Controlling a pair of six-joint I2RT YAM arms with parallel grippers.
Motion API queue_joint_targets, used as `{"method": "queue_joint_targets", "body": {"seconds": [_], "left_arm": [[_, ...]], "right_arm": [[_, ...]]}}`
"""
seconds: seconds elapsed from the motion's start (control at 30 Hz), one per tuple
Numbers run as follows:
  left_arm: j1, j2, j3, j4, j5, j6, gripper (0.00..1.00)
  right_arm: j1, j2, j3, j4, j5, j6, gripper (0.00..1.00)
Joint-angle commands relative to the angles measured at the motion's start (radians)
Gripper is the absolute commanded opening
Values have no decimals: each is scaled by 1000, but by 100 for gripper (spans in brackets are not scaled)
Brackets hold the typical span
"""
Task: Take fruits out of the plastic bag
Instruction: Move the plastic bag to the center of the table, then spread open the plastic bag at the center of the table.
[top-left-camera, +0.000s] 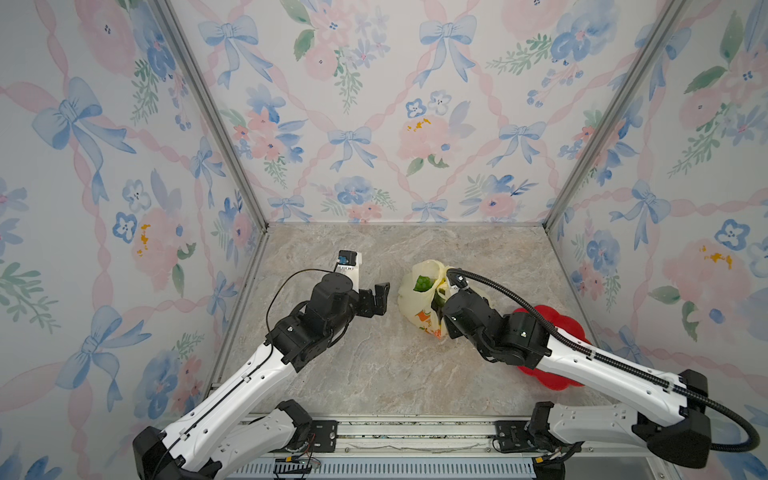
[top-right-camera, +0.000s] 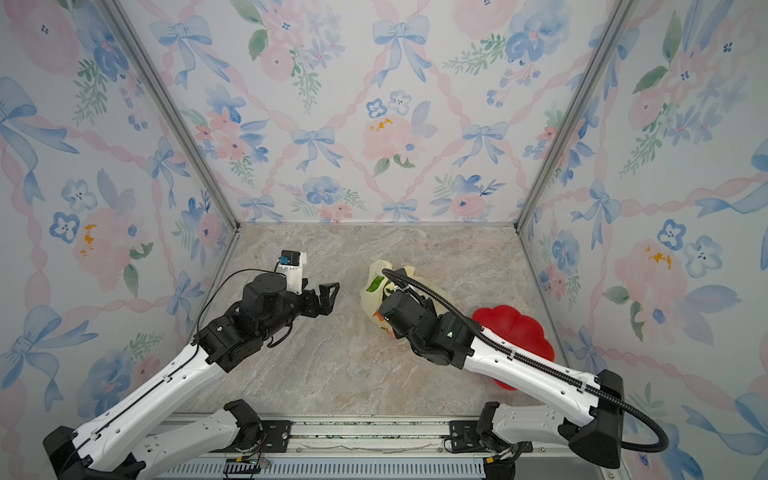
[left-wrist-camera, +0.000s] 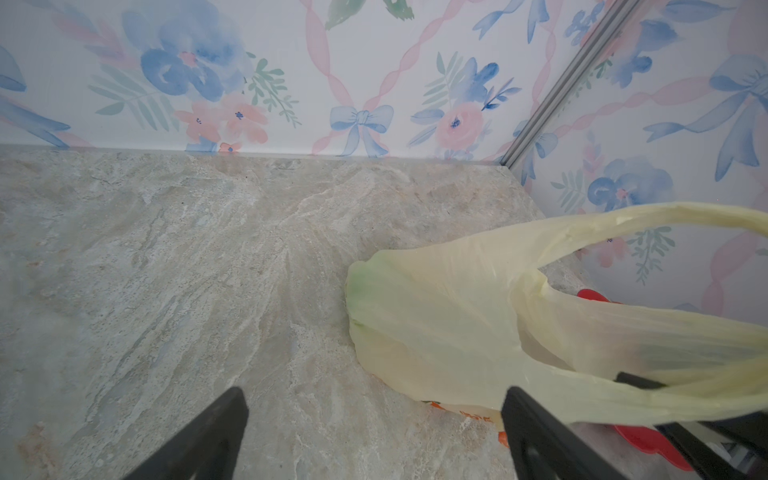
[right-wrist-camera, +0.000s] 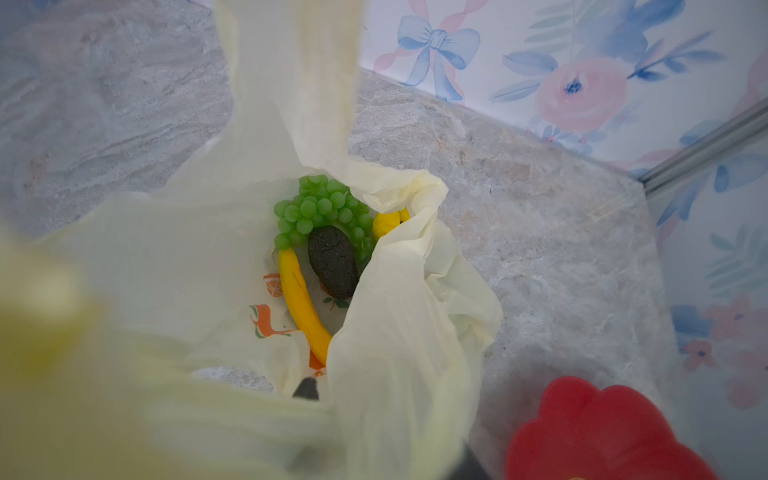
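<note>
Left gripper (top-left-camera: 379, 298): jaws wide apart and empty, near the plastic bag (top-left-camera: 417, 301).
Right gripper (top-left-camera: 439, 301): at the bag's mouth. The film and the wrist cover much of its jaws, but they are partly open; you cannot tell whether they are moving.
Bag location: on the table (top-left-camera: 374, 374), beside the red plate (top-left-camera: 548, 324).
Right wrist view only: green grapes (right-wrist-camera: 322, 210), dark avocado (right-wrist-camera: 333, 262) and yellow banana (right-wrist-camera: 299, 299) all lie inside the bag.
Top views: you see only a green patch at the mouth.
Left wrist view: a green tint shows through the film — no fruit outline.
Print: orange fruit pictures — any characters are too blurred to read.
</note>
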Motion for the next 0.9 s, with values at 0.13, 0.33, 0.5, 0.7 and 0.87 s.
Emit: {"method": "queue_joint_targets", "body": {"seconds": [0.13, 0.33, 0.5, 0.7, 0.87], "left_arm": [[-297, 167, 221, -101, -161, 102, 98], [-358, 339, 332, -120, -288, 93, 98], [-313, 437, 366, -143, -357, 26, 90], [-164, 487, 325, -137, -259, -75, 55], [-52, 518, 297, -106, -98, -137, 26]], "right_arm": [[-95, -199, -166, 146, -82, 83, 12], [-135, -259, -227, 181, -130, 104, 9], [-163, -261, -237, 164, -139, 103, 6], [-246, -289, -255, 149, -205, 110, 4], [-375, -314, -297, 175, -302, 138, 2]]}}
